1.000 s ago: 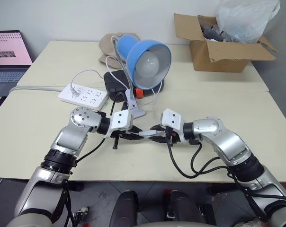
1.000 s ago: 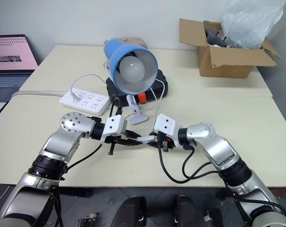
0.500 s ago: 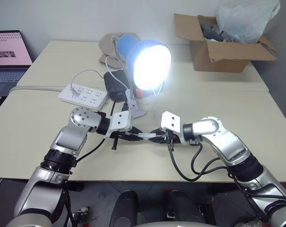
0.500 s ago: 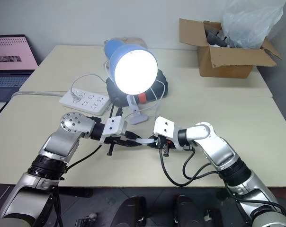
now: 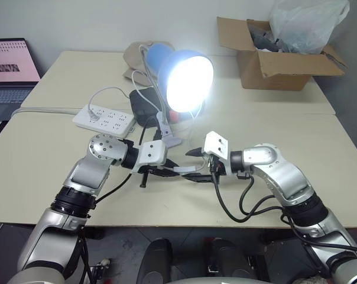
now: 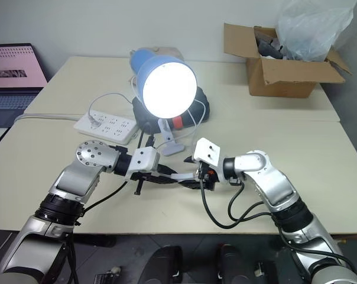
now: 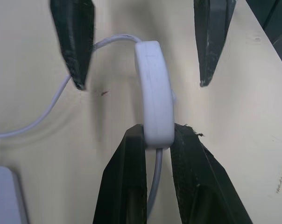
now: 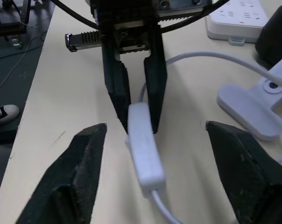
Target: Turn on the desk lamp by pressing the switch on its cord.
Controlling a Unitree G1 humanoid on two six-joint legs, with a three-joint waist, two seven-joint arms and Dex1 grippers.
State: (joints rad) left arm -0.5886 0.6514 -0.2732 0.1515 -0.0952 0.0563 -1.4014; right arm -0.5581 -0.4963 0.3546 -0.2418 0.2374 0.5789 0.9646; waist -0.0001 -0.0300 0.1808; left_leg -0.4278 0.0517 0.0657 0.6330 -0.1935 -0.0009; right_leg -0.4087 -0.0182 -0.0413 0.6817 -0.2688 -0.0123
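The desk lamp (image 5: 179,70) stands at the middle of the table, its blue shade facing me and its bulb glowing brightly. The small white switch (image 7: 154,93) hangs just above the tabletop in front of the lamp. My left gripper (image 7: 157,134) is shut on one end of it. The thin white cord (image 7: 51,106) runs from the switch's far end across the table. My right gripper (image 5: 193,164) faces the left one and is open, one black finger (image 8: 85,154) on each side of the switch's free end without touching it.
A white power strip (image 5: 104,120) lies left of the lamp's black base (image 5: 143,105). A white clip (image 8: 250,109) sits on the table beside the grippers. A cardboard box (image 5: 282,59) holding a plastic bag stands at the back right. A laptop (image 5: 10,71) is at the far left.
The lamp went from dark to lit. My right gripper, which was shut on the switch's free end, has opened off it. The left gripper kept its hold.
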